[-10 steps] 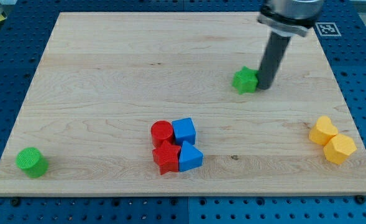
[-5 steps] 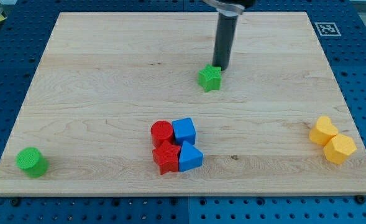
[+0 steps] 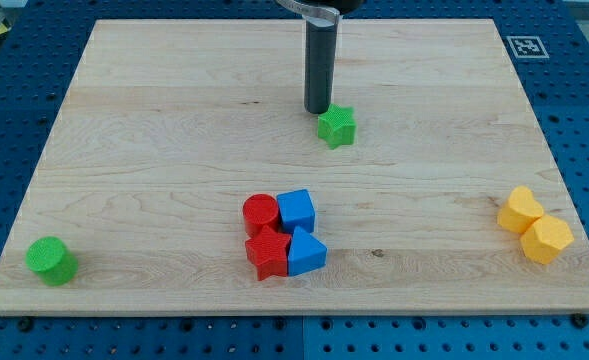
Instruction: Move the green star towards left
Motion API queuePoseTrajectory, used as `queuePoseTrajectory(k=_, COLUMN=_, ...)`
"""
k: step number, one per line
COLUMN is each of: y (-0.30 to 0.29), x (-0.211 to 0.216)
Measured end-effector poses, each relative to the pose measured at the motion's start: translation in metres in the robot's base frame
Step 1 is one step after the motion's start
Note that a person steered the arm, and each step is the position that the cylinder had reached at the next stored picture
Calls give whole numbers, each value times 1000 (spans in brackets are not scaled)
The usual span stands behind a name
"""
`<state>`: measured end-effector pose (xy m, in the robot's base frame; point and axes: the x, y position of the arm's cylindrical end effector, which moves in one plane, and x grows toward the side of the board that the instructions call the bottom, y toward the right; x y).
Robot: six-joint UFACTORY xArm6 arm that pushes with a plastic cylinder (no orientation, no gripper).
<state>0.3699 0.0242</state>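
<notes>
My tip [image 3: 317, 110] sits on the wooden board [image 3: 174, 120] in the upper middle of the view, just at the upper-left corner of the green star [image 3: 337, 127]. The rod rises straight up from there and leaves the view at the top edge. Tip and star look to be touching or very nearly so; I cannot tell which from this angle. There are no fingers on this rig, only the plain rod end, so nothing is spread, pressed together or pinching.

The green star lies a little right of the board's centre line, in the upper half, well apart from every other block.

Below it, near the middle of the board's lower half, four blocks are packed together: a red cylinder [image 3: 260, 213] at the cluster's upper left, a blue cube [image 3: 296, 210] at its upper right, a red star-like block [image 3: 268, 252] at the lower left, and a blue triangular block [image 3: 307, 252] at the lower right. All four touch their neighbours.

At the view's right edge of the board two yellow blocks touch one another: the upper yellow block [image 3: 521, 209] and, just below and to its right, a yellow hexagonal block [image 3: 547, 240].

A green cylinder [image 3: 50, 259] stands alone near the board's lower-left corner, far from my tip
</notes>
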Motion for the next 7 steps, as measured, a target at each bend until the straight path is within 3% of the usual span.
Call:
queuePoseTrajectory(k=1, y=21, x=1)
queuePoseTrajectory(k=2, y=87, x=4)
queuePoseTrajectory(k=3, y=83, x=29)
queuePoseTrajectory(k=4, y=29, x=33)
queuePoseTrajectory(k=7, y=-21, x=33)
